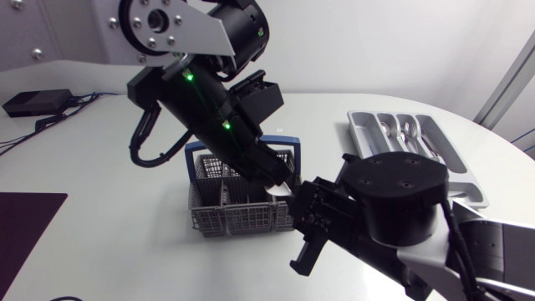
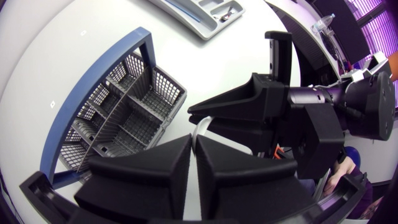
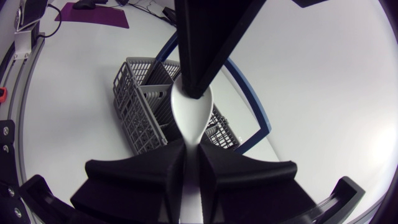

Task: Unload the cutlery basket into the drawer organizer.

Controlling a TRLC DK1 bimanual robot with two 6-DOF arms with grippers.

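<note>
A pale spoon [image 3: 189,121] hangs above the grey cutlery basket [image 1: 238,219] with its blue handle, spanning both grippers. My left gripper [image 1: 280,186] comes down from the back and is shut on the spoon's bowl end [image 2: 200,132]. My right gripper [image 3: 191,155] meets it from the front right and is shut on the spoon's narrow neck. In the left wrist view the right gripper [image 2: 208,127] sits just ahead of the left gripper [image 2: 193,146]. The basket [image 2: 118,118] compartments that show look empty. The grey drawer organizer [image 1: 368,134] lies at the right rear.
Several pieces of cutlery [image 1: 401,130] lie in the organizer's slots. A black box [image 1: 33,102] with cables sits at the back left, and a dark mat [image 1: 25,226] lies at the table's left front edge.
</note>
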